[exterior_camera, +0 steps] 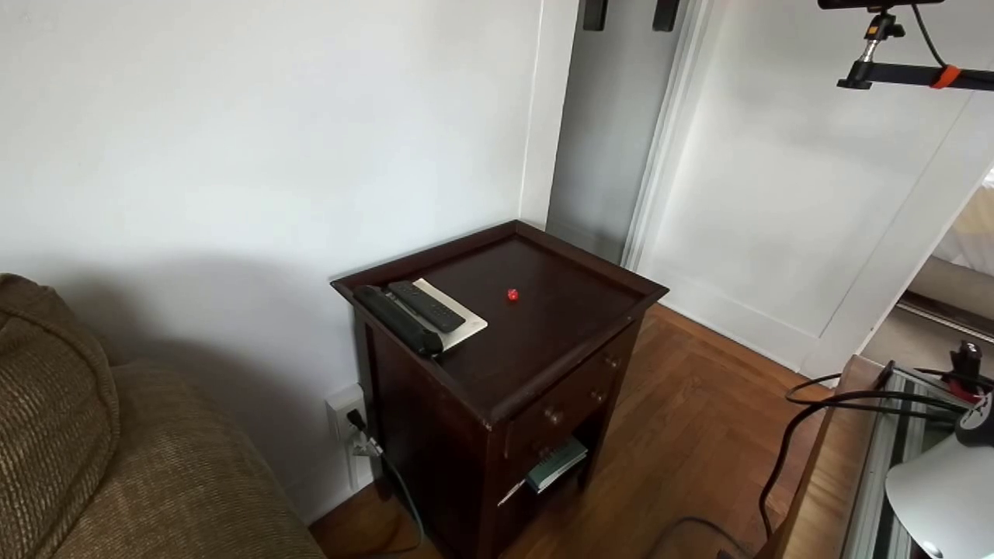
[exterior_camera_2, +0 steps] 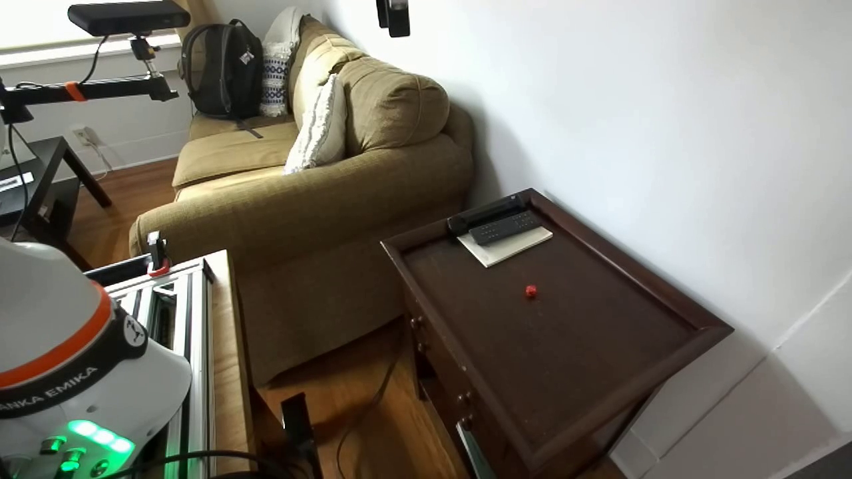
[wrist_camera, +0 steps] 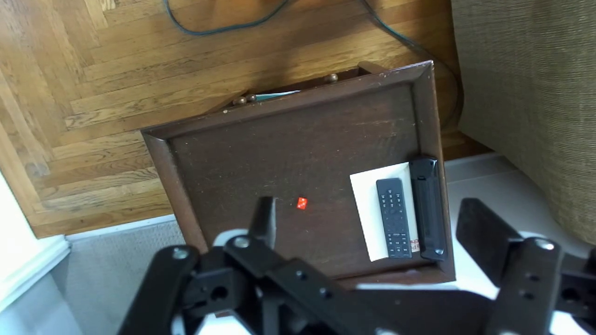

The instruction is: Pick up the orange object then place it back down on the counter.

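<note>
Gripper [wrist_camera: 369,221]: you have its fingers [wrist_camera: 266,216] wide apart, well above the counter [wrist_camera: 251,158]; in an exterior view both fingertips [exterior_camera: 595,14] show at the top edge.
Orange object [wrist_camera: 302,203]: a tiny red-orange die with white pips, resting near the middle of the counter; in the wrist view you see it just right of the left-hand finger.
Counter: dark reddish-brown wood with a raised rim, topping your side table [exterior_camera: 435,458].
White pad [exterior_camera: 472,326]: flat, left of the die and apart from it in an exterior view.
Remote [exterior_camera: 425,306]: on the pad, buttons up.
Black device [exterior_camera: 397,321]: long, just beside the remote, along the left rim there.
Book [exterior_camera: 557,462]: green, low in the side table's open front.
Couch [exterior_camera_2: 299,206]: tan, left of the counter and toward the far side in an exterior view.
</note>
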### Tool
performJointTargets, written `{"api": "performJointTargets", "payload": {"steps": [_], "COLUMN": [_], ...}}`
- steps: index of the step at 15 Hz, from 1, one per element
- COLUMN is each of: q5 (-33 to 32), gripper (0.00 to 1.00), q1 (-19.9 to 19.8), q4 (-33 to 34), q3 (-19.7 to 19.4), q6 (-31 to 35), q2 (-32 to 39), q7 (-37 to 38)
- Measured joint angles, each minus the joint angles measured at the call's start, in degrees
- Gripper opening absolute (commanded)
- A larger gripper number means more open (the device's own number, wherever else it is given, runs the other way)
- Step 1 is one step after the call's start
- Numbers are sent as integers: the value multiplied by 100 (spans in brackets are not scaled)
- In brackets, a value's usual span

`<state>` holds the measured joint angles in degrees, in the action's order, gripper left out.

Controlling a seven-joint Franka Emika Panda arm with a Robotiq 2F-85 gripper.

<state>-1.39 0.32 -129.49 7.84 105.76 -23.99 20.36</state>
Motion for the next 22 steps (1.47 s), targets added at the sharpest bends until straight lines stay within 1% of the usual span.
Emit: {"api": "performJointTargets", "payload": {"steps": [5, 8, 11, 15, 22], "q5": [0, 3, 1, 0, 5], "gripper": [100, 100, 100, 100, 100], "q1": [-9, -126, -244, -310, -323], "q4": [5, -43, -215, -400, -415], "q3": [-14, -178, -376, -539, -742], "q6": [1, 205, 806, 1774, 3235], "q2": [13, 189, 546, 1195, 2384], "q7": [1, 7, -13, -25, -26]}}
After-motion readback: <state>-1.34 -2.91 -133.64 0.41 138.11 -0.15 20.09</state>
